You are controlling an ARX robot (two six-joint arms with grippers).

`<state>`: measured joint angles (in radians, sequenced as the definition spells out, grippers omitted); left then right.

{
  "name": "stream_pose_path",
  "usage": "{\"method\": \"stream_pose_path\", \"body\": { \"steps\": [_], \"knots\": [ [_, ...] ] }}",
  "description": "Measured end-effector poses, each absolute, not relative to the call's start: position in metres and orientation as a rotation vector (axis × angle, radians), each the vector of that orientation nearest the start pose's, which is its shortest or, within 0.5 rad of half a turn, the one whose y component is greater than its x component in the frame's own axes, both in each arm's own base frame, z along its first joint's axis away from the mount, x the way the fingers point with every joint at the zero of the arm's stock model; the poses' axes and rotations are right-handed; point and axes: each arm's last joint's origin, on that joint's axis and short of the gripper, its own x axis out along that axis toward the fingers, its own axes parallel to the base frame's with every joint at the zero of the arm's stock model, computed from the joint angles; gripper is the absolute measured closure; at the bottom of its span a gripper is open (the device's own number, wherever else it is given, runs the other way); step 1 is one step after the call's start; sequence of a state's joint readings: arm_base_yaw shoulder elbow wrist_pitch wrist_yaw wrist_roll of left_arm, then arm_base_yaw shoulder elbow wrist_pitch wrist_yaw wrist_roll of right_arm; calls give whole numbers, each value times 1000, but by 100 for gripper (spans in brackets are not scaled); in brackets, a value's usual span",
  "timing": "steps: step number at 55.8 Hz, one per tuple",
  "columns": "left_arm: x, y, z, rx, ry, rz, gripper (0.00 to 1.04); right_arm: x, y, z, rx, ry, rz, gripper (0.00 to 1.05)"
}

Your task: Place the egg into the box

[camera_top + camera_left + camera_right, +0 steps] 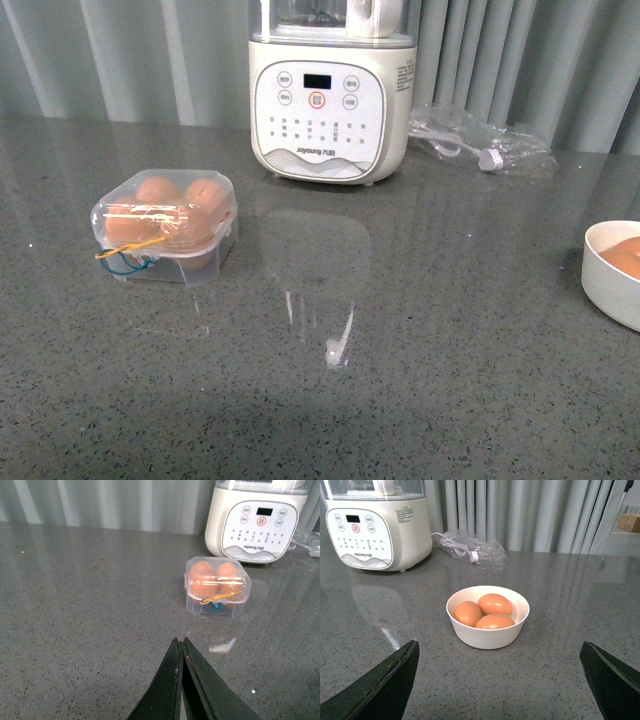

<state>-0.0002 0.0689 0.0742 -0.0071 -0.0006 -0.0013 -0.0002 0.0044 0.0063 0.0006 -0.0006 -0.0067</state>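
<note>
The box (pixel 166 226) is a small clear egg case on the left of the grey counter, lid down, with yellow and blue bands at its front and brown eggs inside. It also shows in the left wrist view (pixel 217 586). Three orange-brown eggs lie in a white bowl (pixel 487 636); the top egg (pixel 494 603) is alike to the others. The bowl shows at the right edge of the front view (pixel 608 285). My left gripper (pixel 180 641) is shut and empty, short of the box. My right gripper (pixel 499 652) is open wide and empty, facing the bowl.
A white soy-milk machine (pixel 330 100) stands at the back centre, also in the left wrist view (pixel 256 527) and right wrist view (pixel 372 530). A clear plastic bag with a cable (pixel 478 143) lies to its right. A grey curtain hangs behind the counter.
</note>
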Motion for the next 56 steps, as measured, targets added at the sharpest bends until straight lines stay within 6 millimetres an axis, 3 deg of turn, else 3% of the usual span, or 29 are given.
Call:
{"method": "stream_pose_path", "body": {
  "steps": [23,51,56],
  "knots": [
    [97,0,171,-2,-2,1,101,98,0,165,-7,-2,0,7],
    [96,0,173,-2,-23,0,101,98,0,165,-7,-2,0,7],
    [96,0,173,-2,-23,0,86,98,0,165,-7,-2,0,7]
  ]
}}
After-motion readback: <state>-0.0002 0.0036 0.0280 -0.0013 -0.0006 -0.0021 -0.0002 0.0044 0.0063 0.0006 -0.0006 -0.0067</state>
